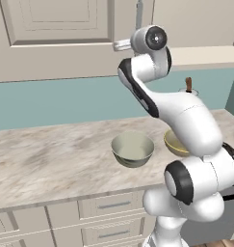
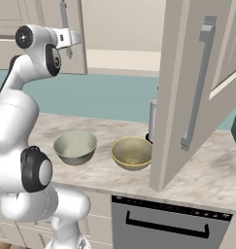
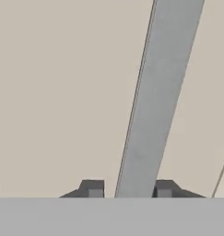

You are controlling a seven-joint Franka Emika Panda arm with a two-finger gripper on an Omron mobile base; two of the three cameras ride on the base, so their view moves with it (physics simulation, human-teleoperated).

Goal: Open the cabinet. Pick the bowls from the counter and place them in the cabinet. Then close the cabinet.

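Gripper [image 3: 127, 189] raised at the beige wall cupboard [image 1: 56, 38], its two dark fingers [image 3: 92, 188] straddling the long grey bar handle [image 3: 155, 106] of the left door, set close on either side; actual contact cannot be confirmed. Right door [image 2: 187, 87] stands swung open. Greyish-white round bowl [image 2: 75, 147] and tan-yellow round bowl [image 2: 132, 153] sit side by side, apart, on the marbled beige-grey stone worktop [image 1: 46, 154].
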